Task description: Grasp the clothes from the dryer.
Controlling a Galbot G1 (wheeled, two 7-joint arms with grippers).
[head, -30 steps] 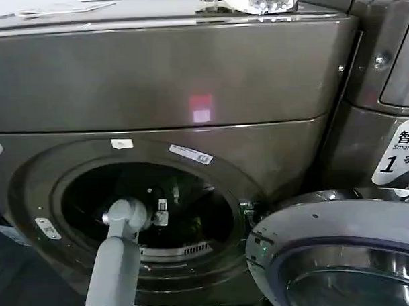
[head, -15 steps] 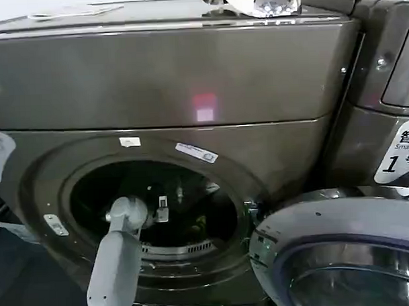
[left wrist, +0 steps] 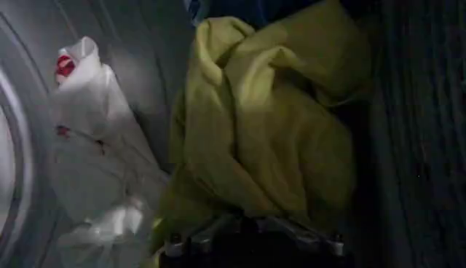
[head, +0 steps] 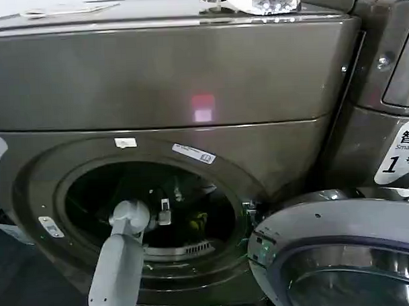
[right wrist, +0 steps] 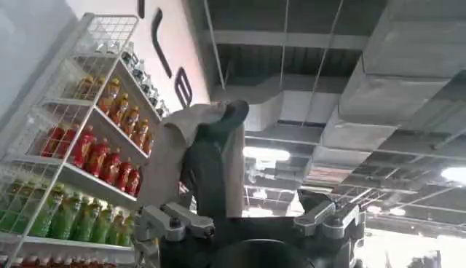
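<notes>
The dryer fills the head view, and my left arm reaches through its round porthole into the dark drum. A scrap of the clothes shows yellow beside the wrist. In the left wrist view the clothes lie against the drum wall: a yellow-green garment and a pale white one with a red mark. My left gripper sits at the yellow-green garment's near fold, its links drawn together, shut on the fabric. My right gripper points up at a ceiling, open and holding nothing.
The dryer's round door hangs open at the lower right, close to the porthole. A second machine stands against the right side. Clear plastic lies on top. Wire shelves of drink bottles show in the right wrist view.
The head view has shifted slightly. My left arm stays inside the porthole, and a yellow scrap of fabric has come into sight in the drum beside the wrist.
</notes>
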